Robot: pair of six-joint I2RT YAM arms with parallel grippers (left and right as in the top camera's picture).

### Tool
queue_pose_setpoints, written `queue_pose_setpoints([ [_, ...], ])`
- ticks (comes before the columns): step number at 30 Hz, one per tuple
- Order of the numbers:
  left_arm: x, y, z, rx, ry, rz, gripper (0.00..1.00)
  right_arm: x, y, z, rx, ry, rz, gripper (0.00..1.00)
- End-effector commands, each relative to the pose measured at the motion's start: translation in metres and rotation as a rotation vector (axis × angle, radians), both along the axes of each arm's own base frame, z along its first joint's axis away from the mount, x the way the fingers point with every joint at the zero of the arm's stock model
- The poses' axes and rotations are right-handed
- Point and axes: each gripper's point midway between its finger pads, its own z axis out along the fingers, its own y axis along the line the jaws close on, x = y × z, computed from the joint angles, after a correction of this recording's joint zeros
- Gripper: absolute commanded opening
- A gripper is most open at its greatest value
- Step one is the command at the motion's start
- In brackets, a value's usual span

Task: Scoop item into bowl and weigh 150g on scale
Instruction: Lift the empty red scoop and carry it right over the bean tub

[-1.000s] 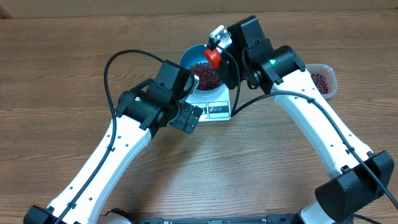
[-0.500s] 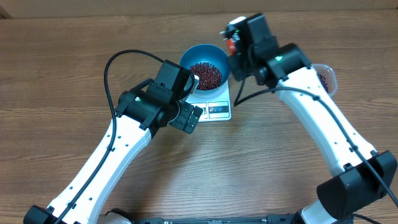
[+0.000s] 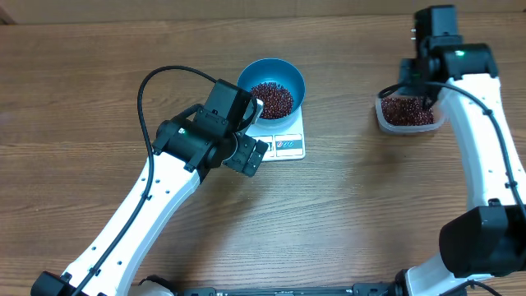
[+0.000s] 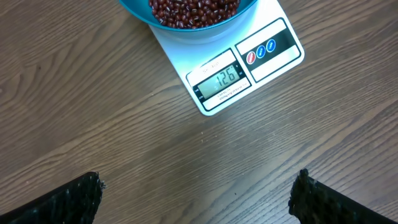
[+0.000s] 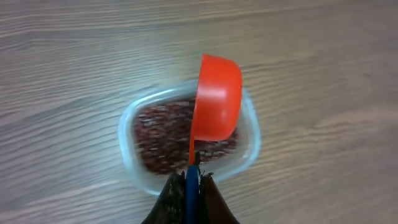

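Observation:
The blue bowl (image 3: 272,76) stands on the white scale (image 3: 288,145) and holds a heap of dark red-brown beans (image 3: 271,99). In the left wrist view the scale (image 4: 273,59) shows 126 on its display, with the bowl's rim (image 4: 140,11) at the top edge. My left gripper (image 4: 198,183) hangs open over bare table just in front of the scale. My right gripper (image 5: 191,182) is shut on the blue handle of a red scoop (image 5: 216,96). The scoop hangs over the clear tub (image 5: 126,146) of beans (image 5: 158,134), its outer side facing the camera and its inside hidden.
The clear tub (image 3: 383,122) sits at the far right of the table, partly under my right arm. Wood table lies between the scale and the tub. A black cable loops off my left arm (image 3: 148,90).
My right arm has swung the red scoop from over the blue bowl to the right, over the clear tub. The left arm has not moved.

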Motion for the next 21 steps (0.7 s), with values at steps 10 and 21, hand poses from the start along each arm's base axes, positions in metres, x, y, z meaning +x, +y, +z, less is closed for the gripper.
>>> queue_pose_setpoints([
  [10, -0.002, -0.001, 0.002, -0.007, -0.005, -0.019, 1.00, 0.001, -0.011, -0.041, 0.040, 0.129, 0.082, 0.04],
  [21, -0.002, -0.001, 0.002, -0.007, -0.006, -0.020, 1.00, -0.012, 0.002, -0.061, 0.083, 0.249, 0.220, 0.04],
])
